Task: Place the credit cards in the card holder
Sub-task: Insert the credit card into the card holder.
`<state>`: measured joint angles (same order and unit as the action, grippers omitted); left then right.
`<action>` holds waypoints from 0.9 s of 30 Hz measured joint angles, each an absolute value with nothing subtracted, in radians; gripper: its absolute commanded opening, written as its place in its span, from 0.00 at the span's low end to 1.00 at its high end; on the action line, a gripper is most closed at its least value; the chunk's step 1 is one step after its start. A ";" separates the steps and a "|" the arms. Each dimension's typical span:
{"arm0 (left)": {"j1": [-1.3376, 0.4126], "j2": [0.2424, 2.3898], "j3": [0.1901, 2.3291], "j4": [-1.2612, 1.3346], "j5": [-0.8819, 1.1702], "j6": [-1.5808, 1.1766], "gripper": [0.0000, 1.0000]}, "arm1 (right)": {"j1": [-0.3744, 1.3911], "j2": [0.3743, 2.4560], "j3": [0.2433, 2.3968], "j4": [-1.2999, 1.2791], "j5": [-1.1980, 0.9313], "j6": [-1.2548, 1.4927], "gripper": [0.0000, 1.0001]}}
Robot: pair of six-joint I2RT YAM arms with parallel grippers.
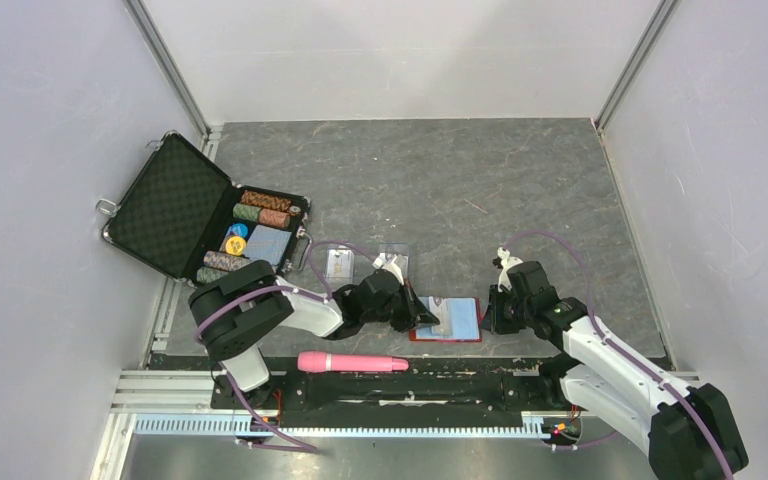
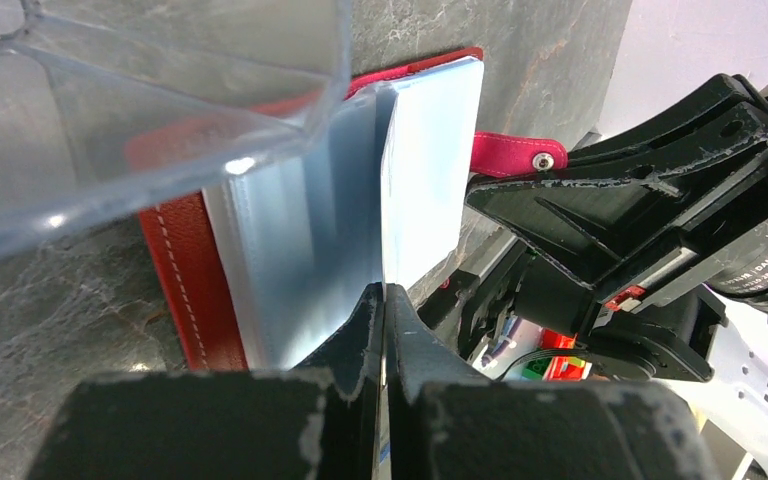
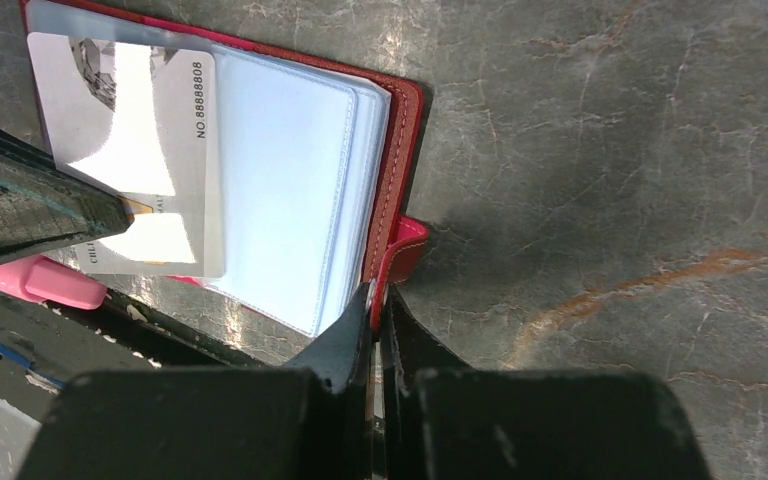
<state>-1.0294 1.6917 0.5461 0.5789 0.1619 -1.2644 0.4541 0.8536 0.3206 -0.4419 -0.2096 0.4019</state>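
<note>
The red card holder lies open on the table, pale blue pockets up. My left gripper is shut on a pale grey credit card and holds it at a slant over the holder's left pocket. The right wrist view shows that card over the left pocket, with a left fingertip on it. My right gripper is shut on the holder's red snap tab at its right edge. A second card lies on the table to the left.
A clear plastic hinged case stands just behind the left gripper and fills the upper left of the left wrist view. An open black briefcase with poker chips sits at far left. A pink object lies at the near edge.
</note>
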 measured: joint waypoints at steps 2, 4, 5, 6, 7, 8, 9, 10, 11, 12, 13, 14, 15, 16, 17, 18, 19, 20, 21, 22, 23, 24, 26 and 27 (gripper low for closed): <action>-1.031 1.696 0.546 0.579 0.162 -1.264 0.02 | 0.454 0.854 0.321 -0.442 -0.210 0.402 0.00; -1.033 1.705 0.551 0.580 0.163 -1.264 0.02 | 0.454 0.854 0.321 -0.442 -0.210 0.402 0.00; -1.036 1.711 0.555 0.580 0.164 -1.264 0.02 | 0.454 0.854 0.321 -0.442 -0.210 0.402 0.00; -1.039 1.718 0.559 0.582 0.167 -1.265 0.02 | 0.454 0.854 0.321 -0.442 -0.210 0.402 0.00; -1.041 1.723 0.563 0.584 0.168 -1.265 0.02 | 0.454 0.854 0.321 -0.442 -0.210 0.402 0.00; -1.044 1.728 0.567 0.587 0.168 -1.265 0.02 | 0.454 0.854 0.321 -0.442 -0.210 0.402 0.00; -1.045 1.732 0.570 0.588 0.169 -1.265 0.02 | 0.454 0.854 0.321 -0.442 -0.209 0.402 0.00; -1.047 1.735 0.572 0.591 0.170 -1.265 0.02 | 0.454 0.854 0.321 -0.442 -0.210 0.402 0.00; -1.047 1.736 0.572 0.594 0.172 -1.265 0.02 | 0.454 0.854 0.321 -0.442 -0.209 0.401 0.00; -1.048 1.737 0.572 0.595 0.176 -1.265 0.02 | 0.454 0.854 0.321 -0.442 -0.210 0.401 0.00; -1.048 1.738 0.572 0.595 0.178 -1.265 0.02 | 0.454 0.854 0.321 -0.442 -0.209 0.401 0.00; -1.049 1.738 0.572 0.595 0.181 -1.266 0.02 | 0.454 0.854 0.321 -0.442 -0.209 0.401 0.00; -1.049 1.738 0.572 0.595 0.184 -1.266 0.02 | 0.454 0.854 0.321 -0.442 -0.209 0.401 0.00; -1.050 1.738 0.573 0.593 0.186 -1.266 0.02 | 0.454 0.854 0.321 -0.442 -0.210 0.401 0.00; -1.050 1.738 0.574 0.591 0.186 -1.266 0.02 | 0.454 0.854 0.321 -0.442 -0.210 0.401 0.00; -1.050 1.739 0.579 0.583 0.187 -1.265 0.02 | 0.454 0.854 0.321 -0.442 -0.210 0.401 0.00; -1.051 1.741 0.587 0.573 0.191 -1.265 0.02 | 0.454 0.854 0.321 -0.442 -0.210 0.401 0.00; -1.052 1.743 0.595 0.565 0.193 -1.265 0.02 | 0.454 0.854 0.321 -0.442 -0.210 0.401 0.00; -1.052 1.746 0.607 0.548 0.194 -1.264 0.02 | 0.454 0.854 0.321 -0.442 -0.209 0.401 0.00; -1.054 1.748 0.618 0.534 0.194 -1.264 0.03 | 0.454 0.854 0.321 -0.442 -0.209 0.401 0.00; -1.057 1.750 0.633 0.509 0.192 -1.263 0.04 | 0.454 0.854 0.321 -0.442 -0.209 0.401 0.00; -1.060 1.750 0.645 0.489 0.190 -1.261 0.08 | 0.454 0.854 0.321 -0.442 -0.209 0.401 0.00; -1.068 1.747 0.672 0.436 0.179 -1.248 0.24 | 0.454 0.854 0.321 -0.442 -0.208 0.400 0.00; -1.072 1.742 0.686 0.400 0.168 -1.240 0.30 | 0.454 0.854 0.321 -0.442 -0.208 0.400 0.00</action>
